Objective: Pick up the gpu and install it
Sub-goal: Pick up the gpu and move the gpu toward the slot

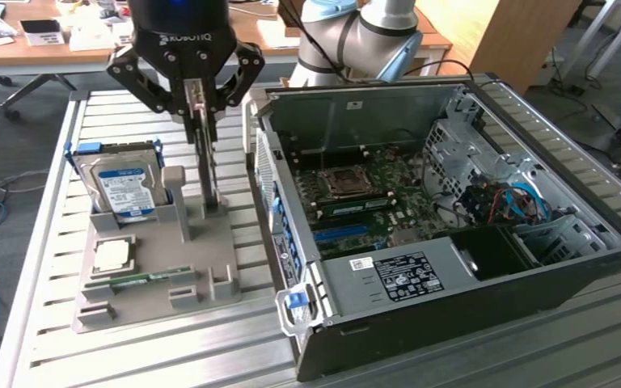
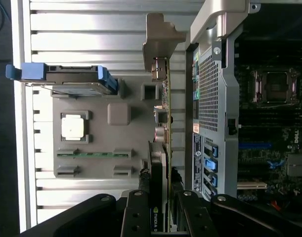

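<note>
Wrist view shows the gpu (image 2: 159, 158) standing on edge at the grey holder (image 2: 99, 140), with the tool (image 2: 160, 202) clenched on its upper edge. The grasp looks made, but the card is not yet in the open computer case (image 1: 462, 319) just beside it on the surface (image 1: 41, 339).

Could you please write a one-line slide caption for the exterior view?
End effector shut on the edge-on gpu at the gray parts holder, beside the open computer case.
</note>
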